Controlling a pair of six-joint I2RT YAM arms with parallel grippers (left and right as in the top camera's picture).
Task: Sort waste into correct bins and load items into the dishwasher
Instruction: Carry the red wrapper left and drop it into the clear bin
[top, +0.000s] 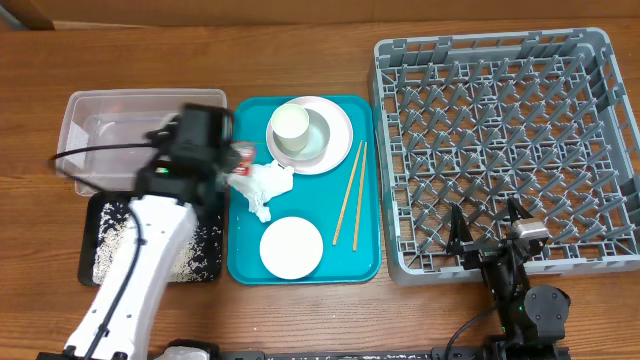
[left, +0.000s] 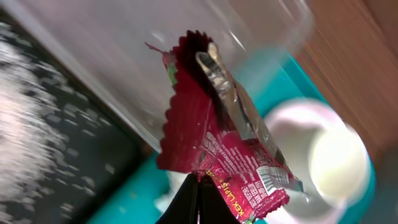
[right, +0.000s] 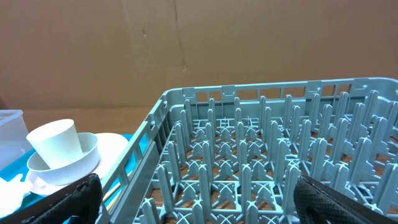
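Here, left pincer (left: 198, 194) gripping sauce packet (left: 214, 155), right pincer (right: 206, 200) agape

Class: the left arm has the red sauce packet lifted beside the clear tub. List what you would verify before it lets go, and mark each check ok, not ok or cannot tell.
1. Grip secure: ok. The left jaws are shut on the lower edge of the sauce packet.
2. Packet above a bin: not ok. The overhead view shows it at the left edge of the teal tray, beside the clear tub, not over it.
3. Tub uncovered: ok. No lid shows.
4. Tub contents: cannot tell. The arm hides part of it.
5. Other arm out of the way: ok. The right jaws are open at the near edge of the rack.
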